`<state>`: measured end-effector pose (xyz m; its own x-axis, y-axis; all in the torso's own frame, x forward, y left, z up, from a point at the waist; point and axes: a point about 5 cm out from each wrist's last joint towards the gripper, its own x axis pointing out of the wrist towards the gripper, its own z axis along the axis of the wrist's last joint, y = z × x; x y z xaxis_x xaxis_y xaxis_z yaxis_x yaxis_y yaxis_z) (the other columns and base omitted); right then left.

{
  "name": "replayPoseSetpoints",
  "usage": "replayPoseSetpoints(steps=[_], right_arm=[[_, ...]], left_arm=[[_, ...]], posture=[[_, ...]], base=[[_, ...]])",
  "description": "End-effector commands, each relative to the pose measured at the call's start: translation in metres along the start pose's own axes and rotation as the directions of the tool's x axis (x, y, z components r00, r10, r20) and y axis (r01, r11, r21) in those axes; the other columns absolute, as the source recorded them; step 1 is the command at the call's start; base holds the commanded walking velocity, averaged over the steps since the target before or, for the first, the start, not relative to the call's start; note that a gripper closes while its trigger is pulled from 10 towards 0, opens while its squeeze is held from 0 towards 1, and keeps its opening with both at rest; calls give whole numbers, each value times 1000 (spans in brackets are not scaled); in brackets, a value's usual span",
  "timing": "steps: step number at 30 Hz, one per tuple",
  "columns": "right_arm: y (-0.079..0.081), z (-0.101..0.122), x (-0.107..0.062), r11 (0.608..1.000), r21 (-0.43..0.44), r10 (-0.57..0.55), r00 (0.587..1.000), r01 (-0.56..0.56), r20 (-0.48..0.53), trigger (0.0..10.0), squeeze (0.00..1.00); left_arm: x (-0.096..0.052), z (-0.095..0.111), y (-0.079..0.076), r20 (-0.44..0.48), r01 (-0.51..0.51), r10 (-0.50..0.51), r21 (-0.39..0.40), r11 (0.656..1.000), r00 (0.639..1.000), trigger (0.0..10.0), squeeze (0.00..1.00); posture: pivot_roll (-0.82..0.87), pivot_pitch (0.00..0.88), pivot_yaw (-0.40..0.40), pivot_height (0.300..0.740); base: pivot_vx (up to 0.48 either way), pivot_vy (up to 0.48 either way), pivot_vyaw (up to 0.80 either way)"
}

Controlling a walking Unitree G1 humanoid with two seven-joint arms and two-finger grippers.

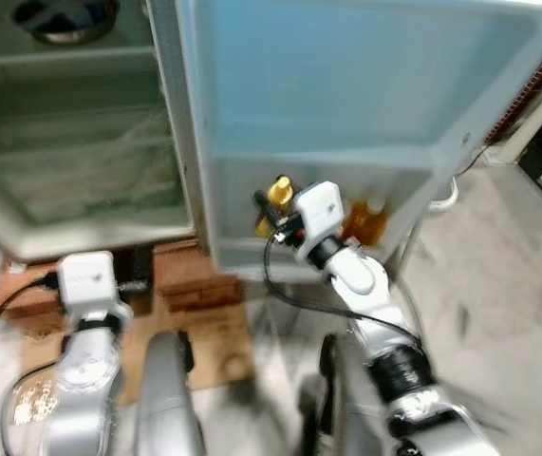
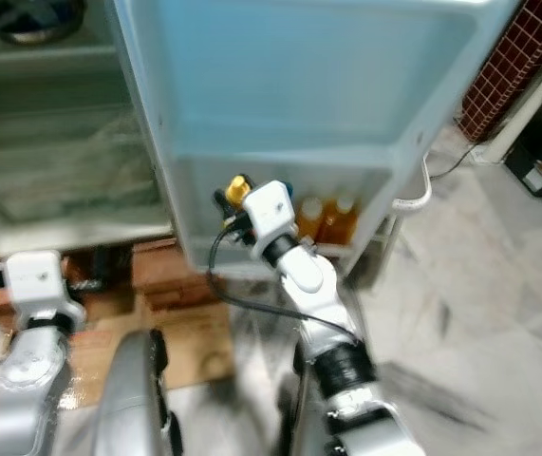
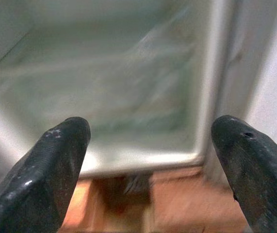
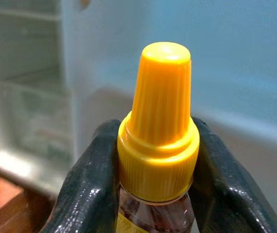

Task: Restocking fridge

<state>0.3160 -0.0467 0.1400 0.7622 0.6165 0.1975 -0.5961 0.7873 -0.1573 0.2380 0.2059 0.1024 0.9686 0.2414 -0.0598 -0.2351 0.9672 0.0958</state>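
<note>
right end effector [image 4: 157, 194]: squeezed tight on the clear bottle with a yellow cap [image 4: 158, 141] | bottle: at the low shelf of the open pale blue fridge door [image 1: 346, 85], beside two amber bottles [image 2: 327, 220] | left end effector [image 3: 153, 160]: fingers wide apart, held in front of the fridge's clear drawer [image 1: 71, 171]

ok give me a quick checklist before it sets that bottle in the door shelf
1. Right tool gripping the bottle: ok, both fingers clamp just under the yellow cap.
2. Bottle upright: ok, the cap points up in the right wrist view.
3. Fridge door open: ok, the door shelf faces the robot.
4. Free spot on the shelf: cannot tell; two amber bottles stand at its right end, and the arm hides the rest.
5. Bottle clear of the shelf rim: cannot tell, the views are blurred.
6. Left tool out of the way: ok, open and empty, facing the main compartment.
</note>
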Motion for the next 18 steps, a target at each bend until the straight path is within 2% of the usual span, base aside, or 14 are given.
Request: replayPoseSetpoints(steps=[1,14,15,18], right_arm=[[-12,2,-4,999,-11,-36,999,36,12,10000,0],[-13,0,-3,999,-40,-32,999,32,15,10000,0],[-11,-3,-6,997,-62,-37,999,38,8,10000,0],[-7,-4,-8,998,-54,-26,1000,26,2,10000,0]], left_arm=[[-3,-1,-8,-5,26,-26,-17,1000,1000,10000,0],[2,1,-13,6,35,-35,-29,999,999,10000,0],[0,2,-13,9,28,-28,-35,999,1000,10000,0],[-2,4,-12,14,25,-25,-37,999,1000,10000,0]], posture=[[81,139,-31,511],[79,120,-28,511],[76,109,-30,511],[79,120,-21,511]], base=[[0,0,0],[0,0,0],[0,0,0],[0,0,0]])
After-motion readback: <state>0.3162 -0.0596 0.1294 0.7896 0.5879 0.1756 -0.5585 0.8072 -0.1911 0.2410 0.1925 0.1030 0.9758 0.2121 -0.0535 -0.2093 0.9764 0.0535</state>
